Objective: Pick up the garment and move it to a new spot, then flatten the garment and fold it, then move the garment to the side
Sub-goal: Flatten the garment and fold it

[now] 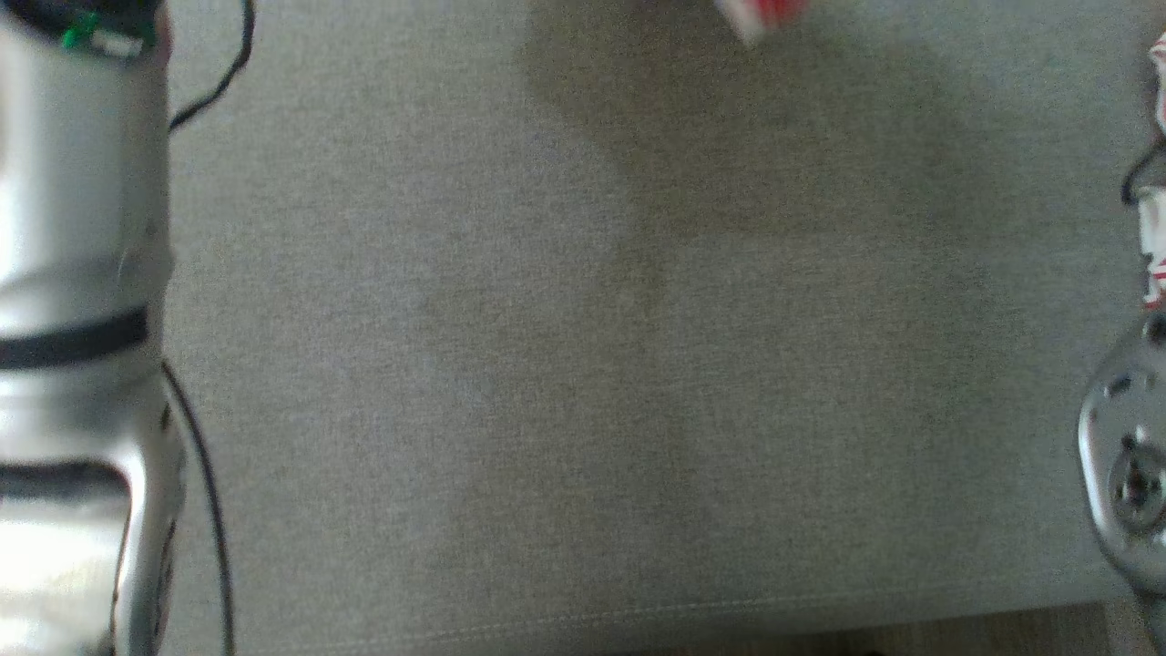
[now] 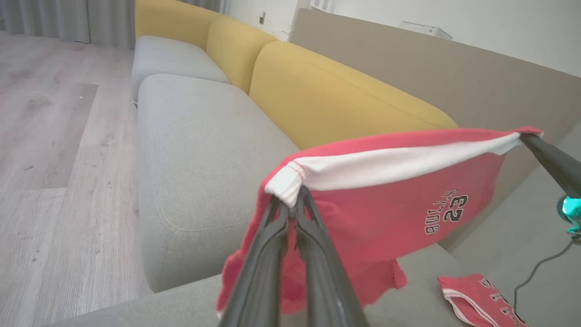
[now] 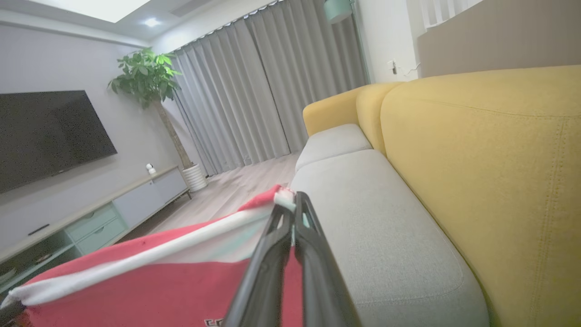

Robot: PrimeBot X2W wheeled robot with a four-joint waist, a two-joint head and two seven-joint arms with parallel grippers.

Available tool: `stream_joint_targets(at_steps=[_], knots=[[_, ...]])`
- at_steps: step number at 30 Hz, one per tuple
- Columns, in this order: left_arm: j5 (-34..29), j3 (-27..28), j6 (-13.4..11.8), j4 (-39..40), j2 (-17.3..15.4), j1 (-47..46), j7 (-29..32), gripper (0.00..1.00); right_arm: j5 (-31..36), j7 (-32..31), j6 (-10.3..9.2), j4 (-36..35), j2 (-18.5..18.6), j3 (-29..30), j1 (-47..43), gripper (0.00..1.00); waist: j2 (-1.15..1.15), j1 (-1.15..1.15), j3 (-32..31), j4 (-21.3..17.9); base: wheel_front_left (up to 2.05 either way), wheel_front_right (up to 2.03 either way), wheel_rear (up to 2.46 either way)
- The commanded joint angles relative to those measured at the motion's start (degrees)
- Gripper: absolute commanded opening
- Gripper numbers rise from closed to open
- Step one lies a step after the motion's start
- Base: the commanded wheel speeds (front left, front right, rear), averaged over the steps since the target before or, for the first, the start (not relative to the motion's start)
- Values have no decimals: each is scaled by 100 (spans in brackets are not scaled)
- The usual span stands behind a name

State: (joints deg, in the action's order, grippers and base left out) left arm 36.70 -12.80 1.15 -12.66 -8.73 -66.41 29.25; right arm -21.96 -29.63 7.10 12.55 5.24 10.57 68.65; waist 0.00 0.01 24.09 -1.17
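Observation:
The garment (image 2: 386, 204), red shorts with a white side stripe and "BULLS 23" print, hangs stretched in the air above the grey sofa seat (image 2: 199, 150). My left gripper (image 2: 290, 200) is shut on one end of the stripe. At the far end, my right gripper (image 2: 529, 136) pinches the stripe at the leg hem. In the right wrist view that gripper (image 3: 290, 204) is shut on the white band, and the garment (image 3: 150, 281) spreads away to the lower left. In the head view a blurred red and white scrap of the garment (image 1: 761, 14) shows at the top edge.
A second red and white piece of clothing (image 2: 476, 299) lies on the seat below. Yellow back cushions (image 3: 490, 172) line the sofa. Wooden floor (image 2: 54, 159), a TV (image 3: 45, 136), a low cabinet (image 3: 113, 213) and a potted plant (image 3: 145, 81) lie beyond. My pale forearms (image 1: 82, 319) flank the cushion.

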Motion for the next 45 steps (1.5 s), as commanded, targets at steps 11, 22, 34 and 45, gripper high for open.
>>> stream_joint_targets(at_steps=[11,22,34,45], knots=[[-690,-381,292,-2662,269,-459,-1768,0,141,1636,39,1995,-73,-428,111,0,0,-1,-73,-48,0,0,0],[-421,-768,456,-2204,320,2455,-2291,0,-879,1717,39,1162,570,-1558,-3092,0,0,-1,-750,-75,0,0,0],[8,-874,-322,1096,-121,6671,-1950,0,-1057,817,39,-1768,655,-734,-7187,0,0,-1,-1367,66,0,0,0],[313,-1153,-649,3121,-105,7788,-1467,0,-755,-81,39,-3616,398,-81,-8129,0,0,-1,-1083,272,0,0,0]])
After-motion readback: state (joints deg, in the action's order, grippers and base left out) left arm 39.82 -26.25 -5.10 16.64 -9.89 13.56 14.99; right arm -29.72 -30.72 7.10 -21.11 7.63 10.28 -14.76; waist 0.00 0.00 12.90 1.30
